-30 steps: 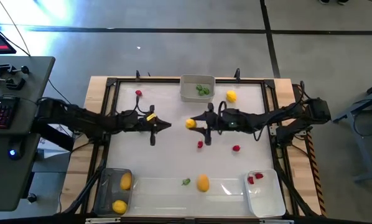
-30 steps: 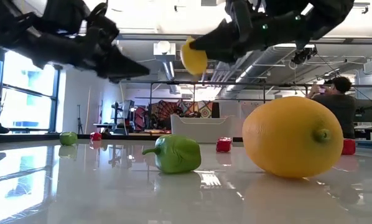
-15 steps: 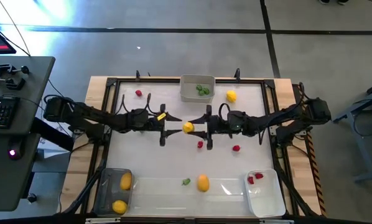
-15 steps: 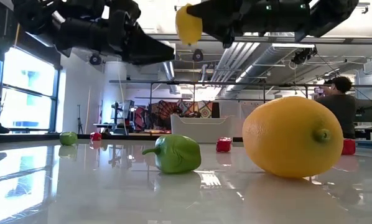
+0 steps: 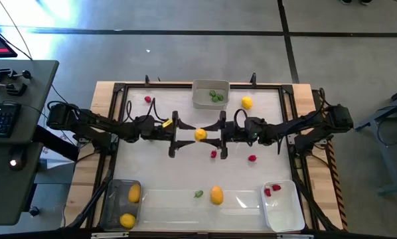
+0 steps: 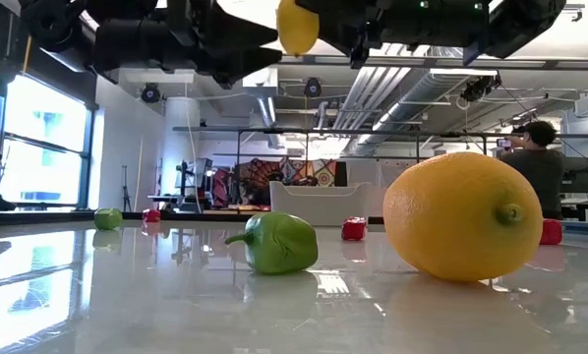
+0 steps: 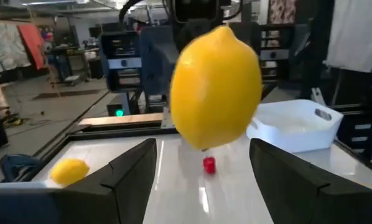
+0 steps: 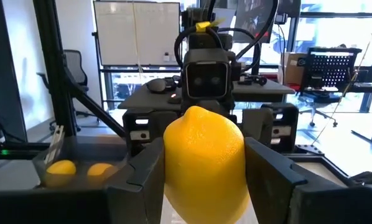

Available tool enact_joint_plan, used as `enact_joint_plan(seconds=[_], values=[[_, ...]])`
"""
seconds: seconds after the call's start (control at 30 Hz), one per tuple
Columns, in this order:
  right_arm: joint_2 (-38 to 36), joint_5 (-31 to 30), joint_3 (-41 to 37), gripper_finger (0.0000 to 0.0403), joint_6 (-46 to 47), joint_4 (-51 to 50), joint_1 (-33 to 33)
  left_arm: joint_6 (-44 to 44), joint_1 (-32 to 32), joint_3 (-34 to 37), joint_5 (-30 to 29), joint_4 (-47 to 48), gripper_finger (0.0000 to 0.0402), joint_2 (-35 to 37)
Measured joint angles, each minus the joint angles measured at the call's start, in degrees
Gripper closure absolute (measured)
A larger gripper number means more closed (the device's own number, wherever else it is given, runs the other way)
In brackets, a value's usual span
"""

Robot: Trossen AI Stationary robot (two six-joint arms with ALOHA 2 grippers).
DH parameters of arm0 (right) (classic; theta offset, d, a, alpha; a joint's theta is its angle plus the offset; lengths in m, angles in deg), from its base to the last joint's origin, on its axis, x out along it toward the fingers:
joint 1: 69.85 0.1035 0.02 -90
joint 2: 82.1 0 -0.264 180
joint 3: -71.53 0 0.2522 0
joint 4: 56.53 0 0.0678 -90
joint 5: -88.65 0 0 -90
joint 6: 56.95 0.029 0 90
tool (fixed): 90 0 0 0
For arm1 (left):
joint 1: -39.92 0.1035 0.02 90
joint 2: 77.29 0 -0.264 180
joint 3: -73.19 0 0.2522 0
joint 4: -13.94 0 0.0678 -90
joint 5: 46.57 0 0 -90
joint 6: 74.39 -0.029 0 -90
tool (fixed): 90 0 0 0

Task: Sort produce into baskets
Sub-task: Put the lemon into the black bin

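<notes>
Since a second ago, your left hand has been travelling in from the left side of the desk toward the middle, and it is now spreading its fingers wide on either side of the lemon without touching it. Your right hand is gripping that lemon between its fingers, holding it up in the air above the middle of the desk, so the two hands are facing each other with the fruit between them.

You are seeing the lemon filling the space just ahead of the left hand's open fingers in the left wrist view, while the right hand's fingers are pressing against both of its sides.

Below and just beside the right hand, two red pieces are lying on the desk. Farther off, toward the near edge, a second lemon and a green piece are resting together. Beyond the hands, the grey basket is holding green pieces, with another lemon just beside it. The dark basket is sitting at the near left corner with two lemons in it, and the white basket at the near right with red pieces.
</notes>
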Motion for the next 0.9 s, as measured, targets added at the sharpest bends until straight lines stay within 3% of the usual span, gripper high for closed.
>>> enact_joint_plan(seconds=[0.13, 0.4, 0.9], values=[[1.7, 0.2, 0.1, 0.0240, 0.1, 3.4, 0.1, 2.2, -0.1, -1.3, 3.7, 0.8, 0.0156, -0.1], [5.3, 1.1, 0.1, 0.0240, 1.5, 10.6, 0.3, 2.4, -0.7, -3.3, 4.1, 1.8, 0.0156, -1.2], [5.3, 0.7, 0.1, 0.0240, 1.5, 11.7, 0.8, 1.6, -1.1, -3.9, 5.0, 1.4, 0.0156, -1.1]])
